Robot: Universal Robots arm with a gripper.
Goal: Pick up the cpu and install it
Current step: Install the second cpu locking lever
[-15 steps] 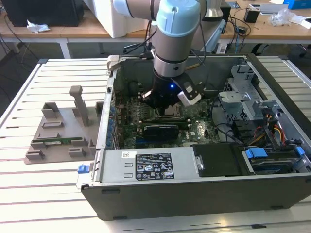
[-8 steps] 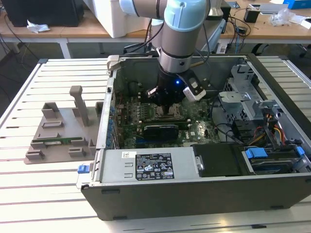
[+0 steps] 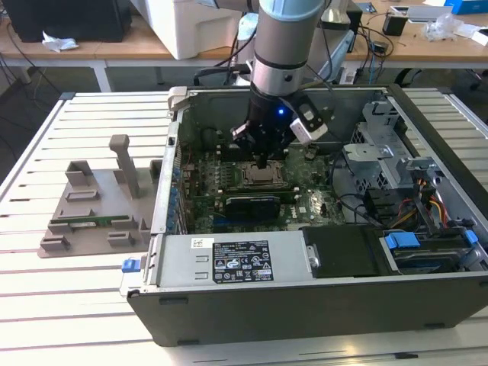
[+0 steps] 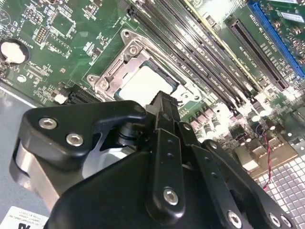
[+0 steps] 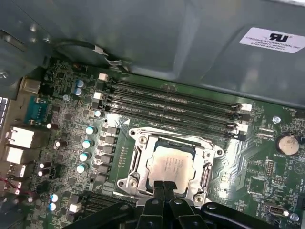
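The cpu (image 5: 170,163) lies flat inside the metal-framed socket (image 5: 135,168) on the motherboard, its silver top facing up; it shows in both wrist views (image 4: 141,85) and in the exterior view (image 3: 261,174). My gripper (image 5: 164,186) hangs just above the cpu's near edge, its two black fingers pressed together with nothing between them. The second wrist view shows the same fingertips (image 4: 164,99) covering one corner of the cpu. In the exterior view my gripper (image 3: 262,161) points straight down into the open computer case.
Memory slots (image 5: 171,102) run beside the socket. The case wall (image 5: 167,43) rises behind them. A power supply (image 3: 236,263), drive cage (image 3: 377,149) and cables (image 3: 427,206) crowd the case. A grey fixture (image 3: 95,206) stands on the slatted table at the exterior view's left.
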